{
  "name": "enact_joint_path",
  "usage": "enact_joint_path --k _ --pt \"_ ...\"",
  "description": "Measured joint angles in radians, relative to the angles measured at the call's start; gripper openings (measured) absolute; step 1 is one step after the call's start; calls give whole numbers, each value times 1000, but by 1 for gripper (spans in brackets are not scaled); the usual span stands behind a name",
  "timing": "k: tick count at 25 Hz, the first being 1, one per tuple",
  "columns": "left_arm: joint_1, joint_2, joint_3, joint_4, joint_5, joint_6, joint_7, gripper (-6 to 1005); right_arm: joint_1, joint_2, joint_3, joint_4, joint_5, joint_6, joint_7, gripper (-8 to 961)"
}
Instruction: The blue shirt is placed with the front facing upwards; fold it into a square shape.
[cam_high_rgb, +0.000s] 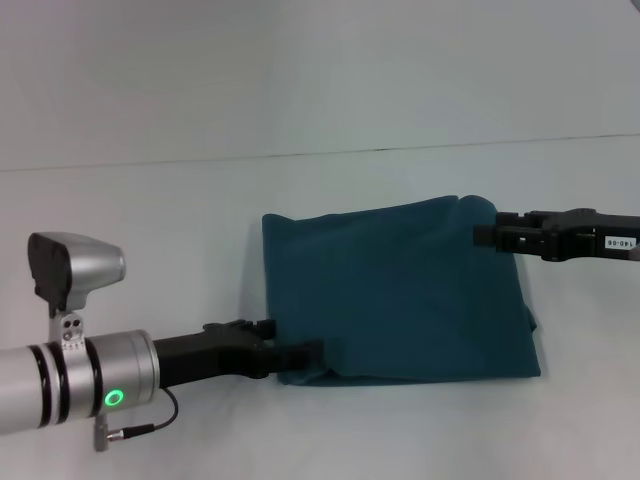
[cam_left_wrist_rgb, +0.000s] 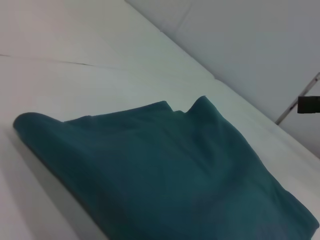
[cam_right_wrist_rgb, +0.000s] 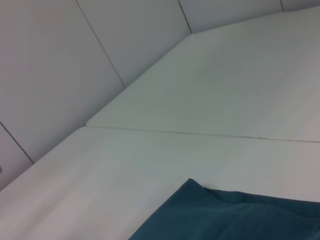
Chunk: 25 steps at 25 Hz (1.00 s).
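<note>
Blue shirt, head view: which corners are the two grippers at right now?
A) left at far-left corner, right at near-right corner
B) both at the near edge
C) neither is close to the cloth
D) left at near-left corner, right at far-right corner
D: the left gripper meets the blue shirt at its near-left corner, while the right gripper sits at the far-right corner of the folded cloth.

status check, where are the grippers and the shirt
Left gripper at shirt's near-left corner. Right gripper at far-right corner. Shirt folded, roughly square, on table. Nothing in the way.
</note>
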Motion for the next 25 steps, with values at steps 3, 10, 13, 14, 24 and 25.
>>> enact_joint_path --k 3,10,13,14,24,25 --pt "-6 0 13 0 0 -6 -1 946 -1 0 1 0 0 0 0 596" --pt "-12 0 61 17 8 -50 -9 946 0 1 1 0 0 4 0 596" --pt "-12 2 59 23 8 -54 -13 853 0 1 1 0 0 3 0 595" --pt "-12 2 59 24 8 -54 -13 822 0 1 2 0 0 3 0 595" --pt "-8 5 61 30 14 -52 -13 461 -2 2 7 0 0 3 -1 594" --pt "-5 5 59 33 19 -50 -13 427 -1 4 7 0 0 4 -3 594"
